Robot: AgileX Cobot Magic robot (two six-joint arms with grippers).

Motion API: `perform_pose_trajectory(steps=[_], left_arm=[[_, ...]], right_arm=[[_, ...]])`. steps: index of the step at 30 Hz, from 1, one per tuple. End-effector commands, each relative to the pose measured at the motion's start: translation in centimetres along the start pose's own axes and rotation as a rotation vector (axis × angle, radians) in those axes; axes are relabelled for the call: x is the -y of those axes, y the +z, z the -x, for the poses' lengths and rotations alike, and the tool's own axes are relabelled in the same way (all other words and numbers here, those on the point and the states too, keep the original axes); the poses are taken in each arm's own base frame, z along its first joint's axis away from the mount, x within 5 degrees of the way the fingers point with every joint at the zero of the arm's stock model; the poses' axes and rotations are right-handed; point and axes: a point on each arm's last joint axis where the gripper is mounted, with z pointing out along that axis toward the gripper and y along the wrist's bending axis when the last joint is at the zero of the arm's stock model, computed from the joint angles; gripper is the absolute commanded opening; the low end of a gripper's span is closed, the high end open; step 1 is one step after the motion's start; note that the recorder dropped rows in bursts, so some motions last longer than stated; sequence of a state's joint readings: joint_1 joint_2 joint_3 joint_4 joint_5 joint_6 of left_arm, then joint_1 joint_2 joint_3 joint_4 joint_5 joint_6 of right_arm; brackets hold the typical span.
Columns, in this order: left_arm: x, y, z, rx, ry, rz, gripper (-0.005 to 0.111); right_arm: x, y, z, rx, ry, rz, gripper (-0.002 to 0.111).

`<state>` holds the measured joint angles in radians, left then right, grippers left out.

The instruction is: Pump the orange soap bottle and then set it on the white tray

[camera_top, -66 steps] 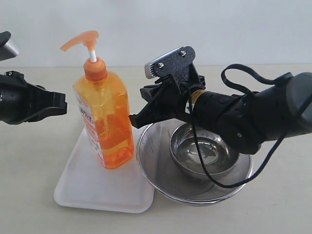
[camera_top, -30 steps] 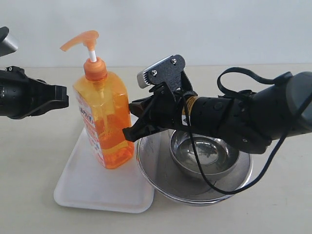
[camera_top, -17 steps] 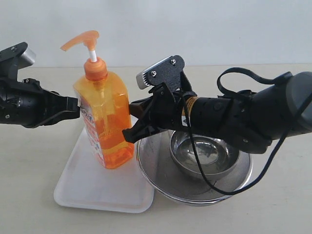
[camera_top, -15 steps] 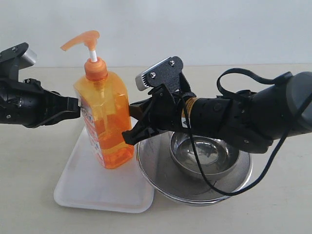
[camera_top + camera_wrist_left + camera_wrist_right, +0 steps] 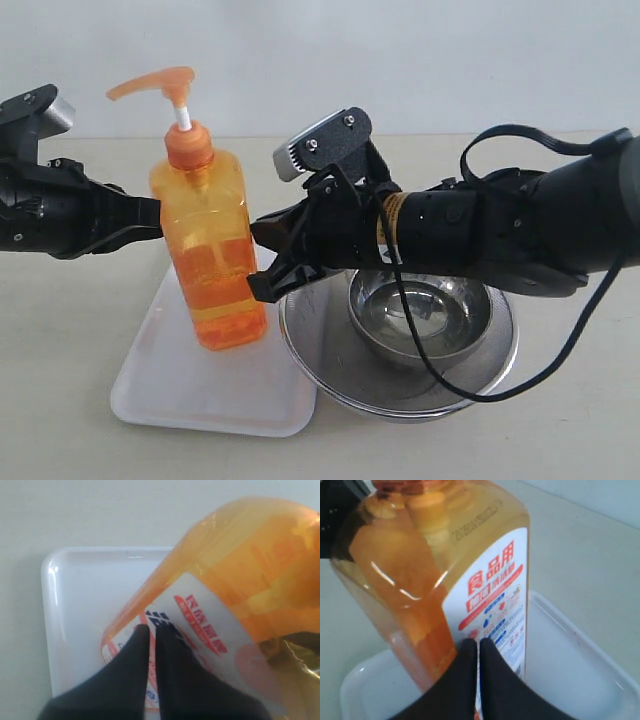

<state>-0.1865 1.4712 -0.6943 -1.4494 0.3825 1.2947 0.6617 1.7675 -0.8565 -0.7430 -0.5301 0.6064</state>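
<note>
Hiding from view: the right arm (image 5: 500,240) crosses the far rim of the steel mesh strainer (image 5: 400,405) and part of the steel bowl (image 5: 420,310) sitting in it. The picture's left edge cuts off the left arm (image 5: 50,210). The orange soap bottle (image 5: 210,260) covers the back of the white tray (image 5: 200,390).
Hard to make out: the label's (image 5: 495,600) small print is blurred in both wrist views, and in the exterior view the label faces away.
Edges and room: bare table (image 5: 560,430) lies in front of the tray and to the right of the strainer. The strainer's rim meets the tray's right edge, and I cannot tell whether it overlaps. The tray's front half is bare.
Bottle's place: standing upright on the tray, toward its back right part, between the two claws.
Bottle's look: tall, translucent orange, liquid inside, with a white label bearing red Chinese characters.
Left gripper (image 5: 152,212): fingers closed together with nothing between them, tips against the bottle's side at upper mid height.
Right gripper (image 5: 256,287): fingers pressed together and empty, tips against the label on the opposite side, lower down.
Pump head (image 5: 155,83): orange on a white stem, raised, its spout pointing left in the exterior view.
</note>
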Motion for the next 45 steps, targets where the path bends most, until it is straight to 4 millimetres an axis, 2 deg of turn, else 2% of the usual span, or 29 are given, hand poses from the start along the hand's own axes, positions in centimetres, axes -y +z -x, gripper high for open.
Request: perform_pose_trajectory(steps=[1,7,24,45], left_arm=[[0.3,0.0,0.1,-0.002,0.004,-0.038,0.005],[0.5,0.0,0.2,0.001,0.019,-0.063,0.005],[1.3,-0.1,0.0,-0.019,0.021,-0.142,0.005],[0.2,0.0,0.2,0.003,0.036,-0.028,0.005]], right_arm=[[-0.6,-0.2,0.5,0.010,-0.008,0.036,0.000],[-1.9,0.1,0.5,0.006,-0.034,0.069,0.000],[-1.2,0.1,0.0,-0.055,-0.014,-0.010,0.000],[-1.0,0.1,0.0,-0.048,-0.011,-0.034,0.000]])
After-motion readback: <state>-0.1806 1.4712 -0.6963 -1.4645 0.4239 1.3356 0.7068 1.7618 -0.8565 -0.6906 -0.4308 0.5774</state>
